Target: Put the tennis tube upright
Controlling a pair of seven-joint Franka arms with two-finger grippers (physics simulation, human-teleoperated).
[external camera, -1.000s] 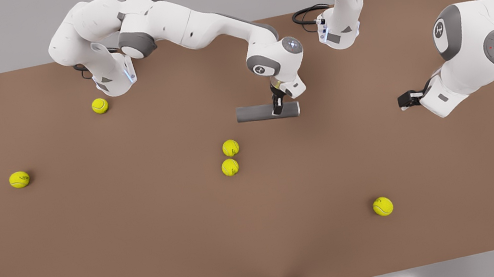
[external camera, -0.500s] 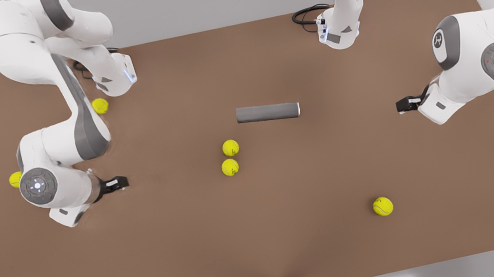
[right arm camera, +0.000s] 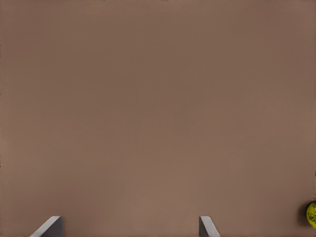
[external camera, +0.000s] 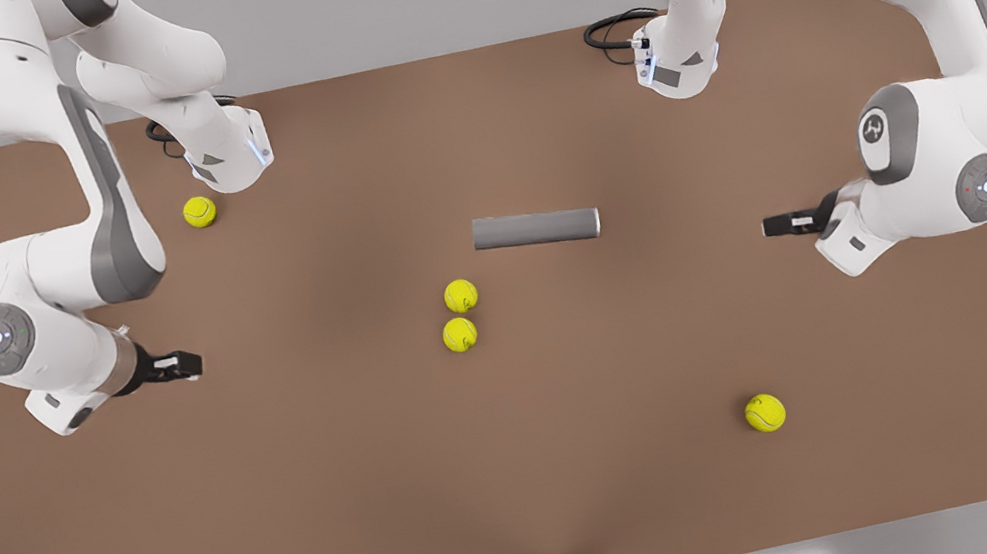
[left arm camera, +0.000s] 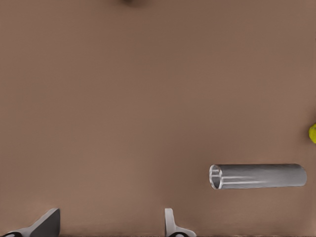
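The tennis tube (external camera: 536, 228) is a plain grey cylinder lying flat on its side near the middle of the brown table, its shiny-rimmed end toward the front view's right. The left wrist view shows the tennis tube (left arm camera: 257, 176) lying off to one side of the fingers, open rim nearest. My left gripper (external camera: 767, 227) (left arm camera: 112, 213) hangs open and empty above the table at the front view's right, well clear of the tube. At the front view's left, my right gripper (external camera: 192, 364) (right arm camera: 131, 219) is also open and empty, far from the tube.
Two yellow-green tennis balls (external camera: 460, 296) (external camera: 460, 334) lie just in front of the tube. Another ball (external camera: 200, 212) sits by the arm base (external camera: 229, 156), and one ball (external camera: 765, 413) lies front right. A ball (right arm camera: 312, 214) shows at the right wrist view's edge.
My right gripper was down on the tube a second ago; it has let go and swung far to the front view's left. The left gripper edged toward the tube, which has not moved.
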